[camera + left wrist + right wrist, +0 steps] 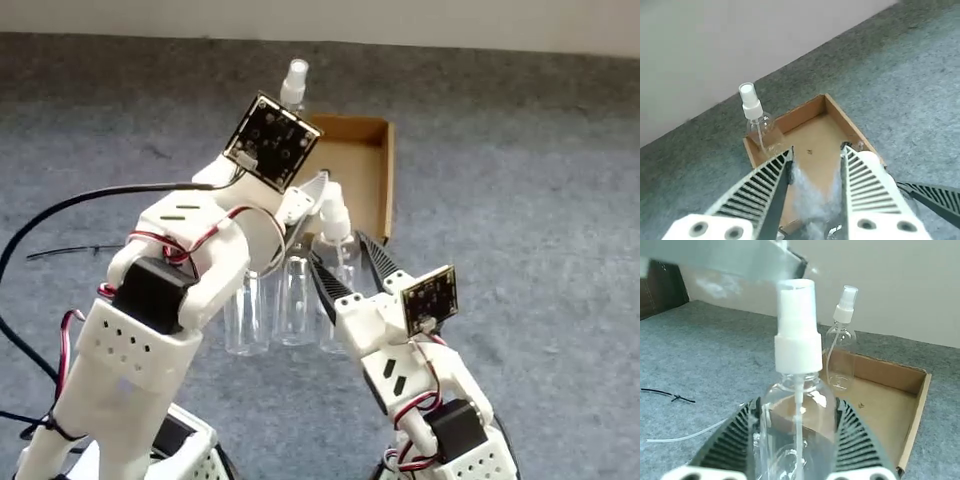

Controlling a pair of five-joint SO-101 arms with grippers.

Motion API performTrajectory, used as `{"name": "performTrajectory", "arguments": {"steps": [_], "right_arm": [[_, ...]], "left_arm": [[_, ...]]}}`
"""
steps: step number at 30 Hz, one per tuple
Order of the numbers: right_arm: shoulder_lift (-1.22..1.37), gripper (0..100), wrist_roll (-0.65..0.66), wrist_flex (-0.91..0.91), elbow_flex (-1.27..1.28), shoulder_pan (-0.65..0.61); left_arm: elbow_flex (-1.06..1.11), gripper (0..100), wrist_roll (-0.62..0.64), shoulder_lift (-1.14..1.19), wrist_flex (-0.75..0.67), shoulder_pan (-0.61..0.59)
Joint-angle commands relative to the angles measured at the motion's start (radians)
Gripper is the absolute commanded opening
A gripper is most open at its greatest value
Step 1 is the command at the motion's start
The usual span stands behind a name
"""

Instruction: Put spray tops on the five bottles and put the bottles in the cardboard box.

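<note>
Right gripper has its black jaws clamped on the clear bottle, upright above the counter near the box. Left gripper hangs jaws apart near the spray top. Light, slick plastic, likely: hold the belly, turn the collar.

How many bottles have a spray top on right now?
2. One bottle stands in the cardboard box's far corner; the other bottle is clamped in the right pincer. Clear bottles near the left arm have their necks hidden, so more may be capped.
</note>
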Motion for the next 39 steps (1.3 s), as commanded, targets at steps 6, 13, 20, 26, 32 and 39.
{"name": "performTrajectory", "arguments": {"steps": [6,13,20,26,32,39], "right_arm": [[-0.008,0.4,-0.009,-0.019,-0.022,0.013],[-0.002,0.4,-0.009,-0.031,-0.061,0.074],[0.205,0.4,-0.015,-0.061,-0.255,0.107],[0.573,0.4,-0.017,-0.197,-0.501,0.105],[0.886,0.4,-0.017,-0.229,-0.730,0.076],[1.004,0.4,-0.017,-0.225,-0.776,-0.082]], "left_arm": [[-0.206,15,-0.014,-0.038,0.198,0.010],[-0.074,15,-0.068,-0.243,0.321,0.010],[0.285,15,-0.071,-0.447,0.193,-0.054],[0.443,25,0.000,-0.532,0.146,-0.070],[0.576,32,0.028,-0.545,-0.003,-0.065],[0.596,29,0.068,-0.547,-0.043,-0.099]]}}
